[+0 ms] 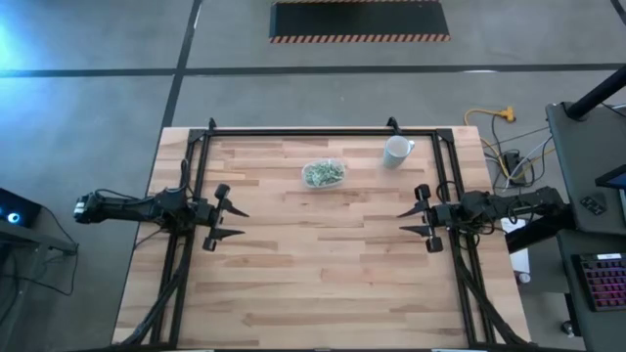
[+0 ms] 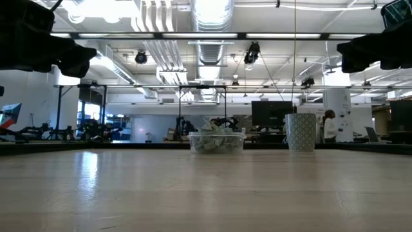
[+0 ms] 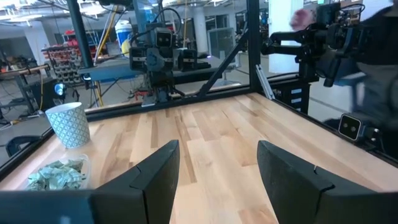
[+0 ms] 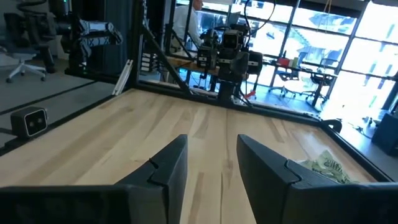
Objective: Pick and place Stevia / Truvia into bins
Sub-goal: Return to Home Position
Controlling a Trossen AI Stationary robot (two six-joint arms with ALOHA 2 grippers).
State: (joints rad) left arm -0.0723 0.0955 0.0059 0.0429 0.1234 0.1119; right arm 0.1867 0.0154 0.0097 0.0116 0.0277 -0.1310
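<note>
A small clear plastic bin [image 1: 324,174] stands on its base on the wooden table toward the far side; light green and white Stevia / Truvia packets [image 3: 57,174] fill it. It also shows in the low view, the bin [image 2: 217,142], and the right wrist view, the packets [image 4: 326,165]. My left gripper [image 1: 235,223] waits open at the table's left edge, pointing level toward the middle. My right gripper [image 1: 409,221] waits open at the right edge, facing it. Nothing is between the fingers of either.
A white patterned cup [image 1: 396,151] stands to the right of the bin near the far edge. A black frame [image 1: 323,132] runs around the table's sides. The wide wooden surface [image 1: 323,264] between the two grippers and toward the near edge is bare.
</note>
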